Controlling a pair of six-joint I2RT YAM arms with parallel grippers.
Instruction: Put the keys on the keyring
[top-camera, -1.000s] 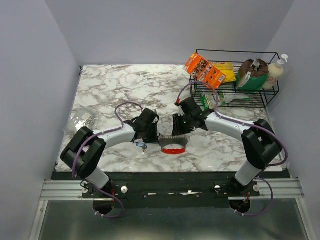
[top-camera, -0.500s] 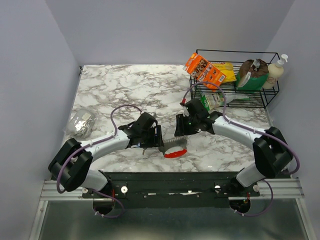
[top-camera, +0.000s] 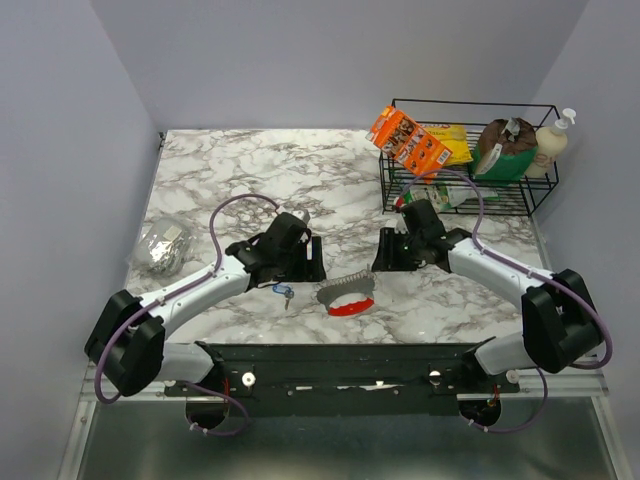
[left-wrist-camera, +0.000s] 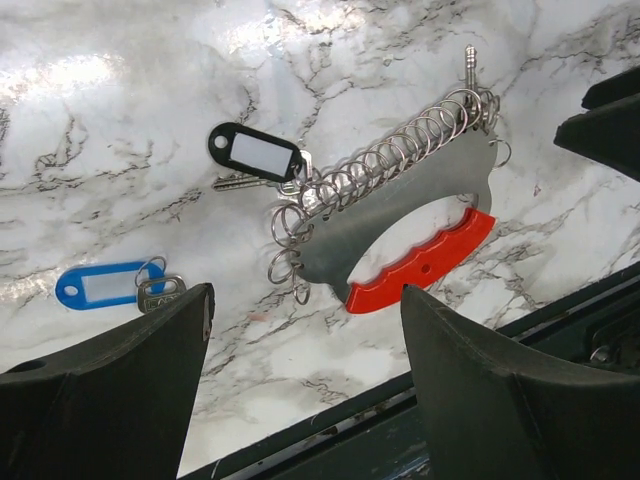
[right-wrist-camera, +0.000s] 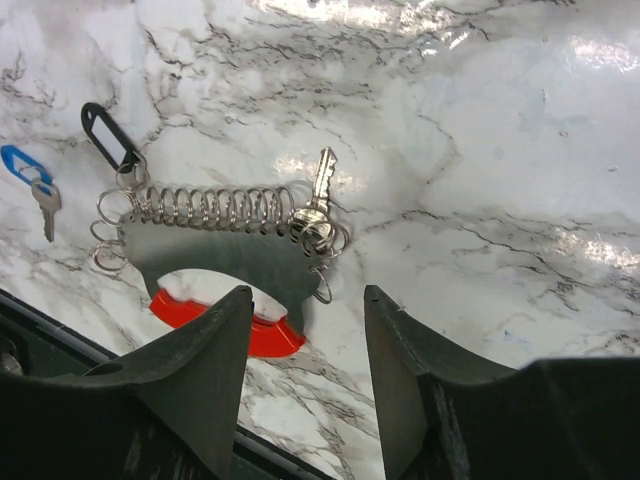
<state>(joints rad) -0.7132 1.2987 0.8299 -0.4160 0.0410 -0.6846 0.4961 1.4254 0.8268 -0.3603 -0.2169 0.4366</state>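
Note:
The keyring is a grey plate with a row of wire rings and a red curved grip. It lies flat on the marble near the front edge. A silver key sits among the rings at one end. A black-tagged key touches the other end. The blue-tagged key lies apart to the left. My left gripper hovers open over the keyring's left end, holding nothing. My right gripper hovers open beside its right end, also empty.
A crumpled clear plastic bag lies at the table's left. A black wire basket at the back right holds an orange box, packets and a bottle. The table's dark front rail runs just below the keyring.
My left gripper went from shut to open and rose. The right gripper widened and drew back right. The keyring now lies flat, free of both.

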